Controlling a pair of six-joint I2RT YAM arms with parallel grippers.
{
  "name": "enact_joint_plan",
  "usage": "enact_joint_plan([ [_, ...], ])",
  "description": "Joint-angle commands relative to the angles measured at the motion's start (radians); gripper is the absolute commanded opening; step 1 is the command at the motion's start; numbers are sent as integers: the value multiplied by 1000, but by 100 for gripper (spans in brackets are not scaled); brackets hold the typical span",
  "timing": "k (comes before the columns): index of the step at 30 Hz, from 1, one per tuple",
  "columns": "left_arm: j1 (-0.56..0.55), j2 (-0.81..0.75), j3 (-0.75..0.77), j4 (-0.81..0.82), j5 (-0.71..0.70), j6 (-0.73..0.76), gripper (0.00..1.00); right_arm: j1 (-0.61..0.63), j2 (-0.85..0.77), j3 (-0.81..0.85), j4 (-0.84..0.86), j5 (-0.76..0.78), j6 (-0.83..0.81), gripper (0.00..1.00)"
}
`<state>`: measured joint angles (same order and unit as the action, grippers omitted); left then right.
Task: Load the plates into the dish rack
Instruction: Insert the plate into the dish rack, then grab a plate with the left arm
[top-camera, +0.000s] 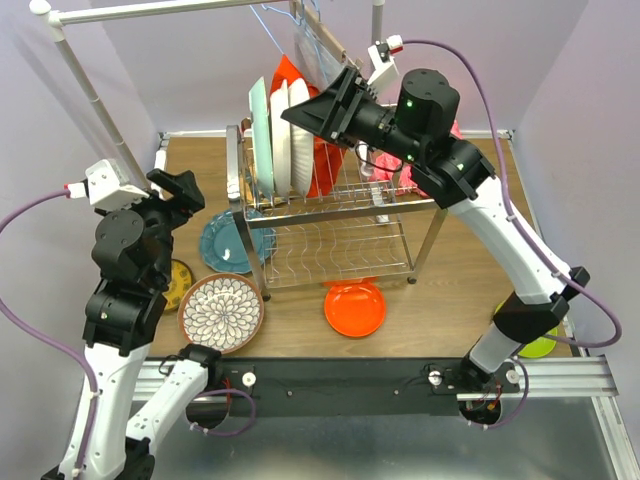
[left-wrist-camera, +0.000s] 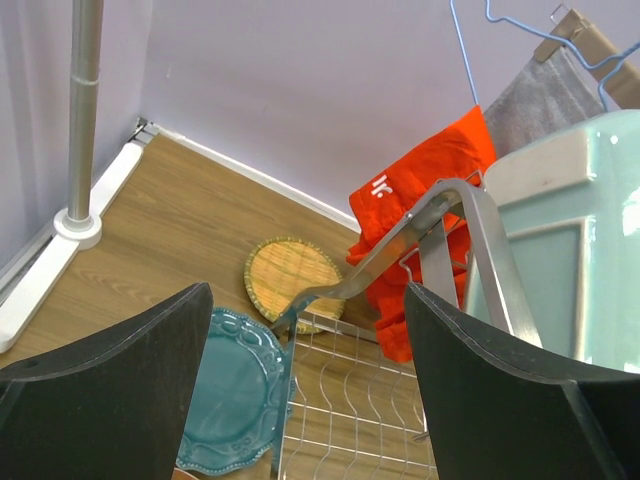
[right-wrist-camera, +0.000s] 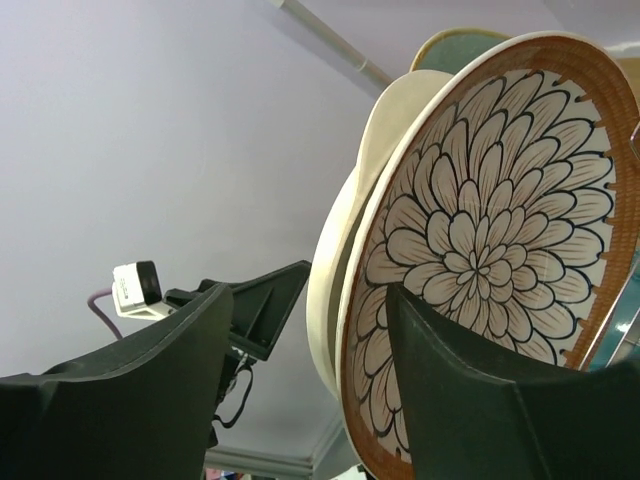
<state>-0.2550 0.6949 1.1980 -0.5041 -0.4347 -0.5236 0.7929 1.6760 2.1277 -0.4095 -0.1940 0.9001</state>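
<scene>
When you read the top external view, locate the dish rack (top-camera: 330, 235) at the centre of the frame. A mint plate (top-camera: 259, 130) and two white plates (top-camera: 283, 135) stand on edge at the left end of its upper shelf. The right gripper (top-camera: 318, 100) hangs just right of those plates, above the shelf, with its jaws spread. On the table (top-camera: 450, 300), a teal plate (top-camera: 222, 243) lies just left of the rack's left legs. A floral plate (top-camera: 221, 312) lies below it in the frame, and an orange plate (top-camera: 355, 308) lies just below the rack. A lime green plate (top-camera: 540, 347) shows at the lower right, partly hidden by the right arm (top-camera: 510, 240). The left gripper (top-camera: 178, 190) is at the left of the frame, apart from the rack.

In the left wrist view, both fingers (left-wrist-camera: 130, 380) stand wide apart with nothing held. Between them you see the teal plate lying flat, a tan woven plate (left-wrist-camera: 290, 270) beyond it, and the rack's chrome corner. A red-orange cloth (left-wrist-camera: 420, 230) hangs behind the rack.

In the right wrist view, the jaws are also spread. A second floral plate (right-wrist-camera: 490, 250) stands on edge in the gap as framed, with one of the white plates directly behind it. You cannot tell whether either finger touches it.
</scene>
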Motion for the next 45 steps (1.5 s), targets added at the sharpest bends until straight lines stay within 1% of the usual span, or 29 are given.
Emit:
enact_joint_plan([
  [1,7,-3,35,-5,5,4,86,-3,-58,-48,32,13,-36,73],
  [7,7,-1,54,-24,4,4,86,-15,-125,-104,55,22,-111,76],
  [11,7,9,75,-37,4,2,86,-18,-192,-176,92,25,-182,76],
  [12,7,15,92,-43,5,4,86,-18,-208,-217,100,30,-196,76],
  [16,5,41,138,-59,11,20,86,-27,-312,-311,153,28,-300,76],
  [18,7,52,158,-67,13,19,86,-38,-349,-339,173,4,-346,76],
  [19,7,58,164,-71,19,17,86,-58,-366,-368,192,-5,-403,77],
  [21,7,63,173,-74,21,7,86,-83,-435,-402,207,-24,-461,78],
  [22,7,64,175,-73,27,5,86,-116,-461,-417,213,-30,-518,79],
  [27,7,54,163,-68,31,-18,86,-231,-637,-560,218,-22,-638,81],
  [28,7,55,161,-68,31,-21,86,-271,-659,-581,218,-18,-661,81],
  [33,7,57,160,-71,37,-16,86,-383,-777,-713,216,44,-687,81],
  [37,7,60,161,-97,34,-12,86,-461,-869,-805,172,99,-656,81],
  [42,7,40,132,-131,33,-12,86,-498,-927,-906,101,215,-632,81],
  [45,7,25,104,-134,33,-12,86,-512,-950,-962,58,287,-612,83],
])
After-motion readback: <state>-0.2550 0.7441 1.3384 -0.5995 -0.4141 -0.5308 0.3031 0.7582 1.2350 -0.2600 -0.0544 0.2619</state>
